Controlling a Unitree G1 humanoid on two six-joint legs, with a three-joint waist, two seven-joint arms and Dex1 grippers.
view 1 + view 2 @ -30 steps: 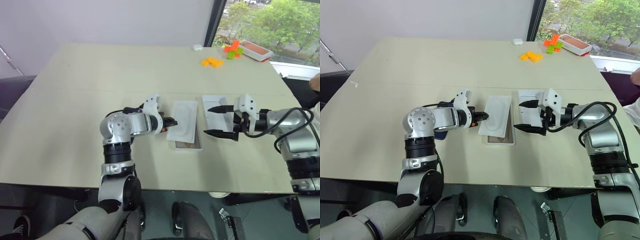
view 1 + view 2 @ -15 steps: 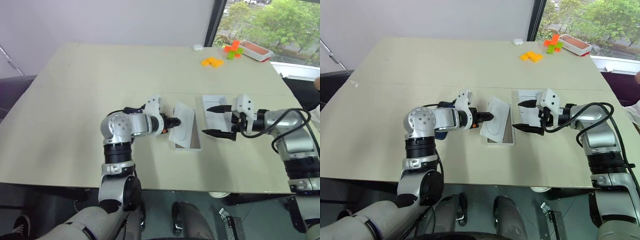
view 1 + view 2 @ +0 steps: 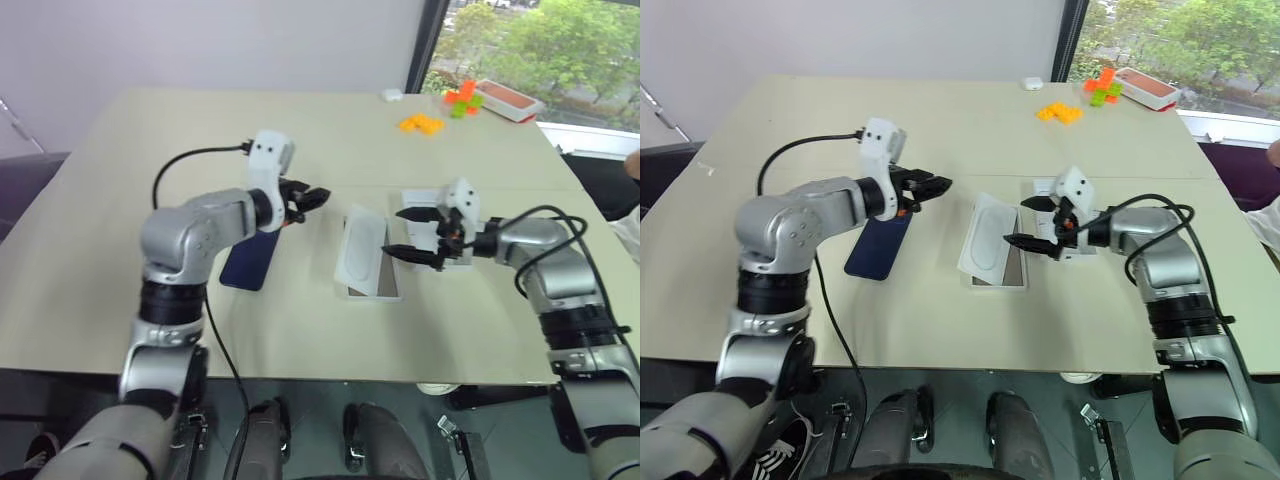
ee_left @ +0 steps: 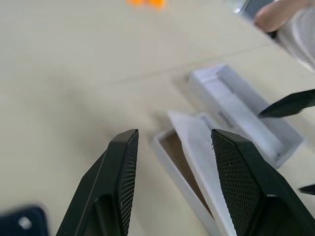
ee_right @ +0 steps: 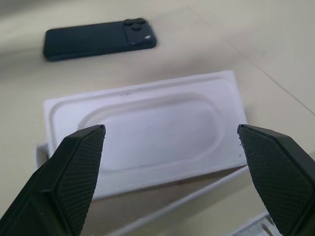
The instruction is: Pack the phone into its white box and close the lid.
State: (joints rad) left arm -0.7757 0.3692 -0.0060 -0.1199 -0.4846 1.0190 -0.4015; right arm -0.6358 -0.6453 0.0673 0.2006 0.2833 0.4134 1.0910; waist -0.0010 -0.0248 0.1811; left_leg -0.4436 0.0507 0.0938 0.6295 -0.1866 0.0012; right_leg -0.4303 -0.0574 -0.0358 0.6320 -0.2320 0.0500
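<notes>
I take the white box as my landmark; it lies near the middle of the table, and its brown inside shows along the side toward the right arm. A thin white insert with a rounded recess leans on the box, tilted, with the long edge on the left-arm side raised and the other down in the box (it covers most of the opening).

The phone lies flat on the table well to the left-arm side of the box, back up, its lenses visible in the right wrist view. It is not in the box.

The lid lies just beside the box on the right-arm side, open side up, plain white inside.

My left gripper hangs above the table, beyond the phone and to the left-arm side of the box, with its fingers spread apart and nothing between them. My right gripper is at the box's right-arm side, over the near part of the lid, fingers spread wide and empty, pointing toward the insert.

Far from the box, near the window corner, I see some orange blocks and a red tray.
</notes>
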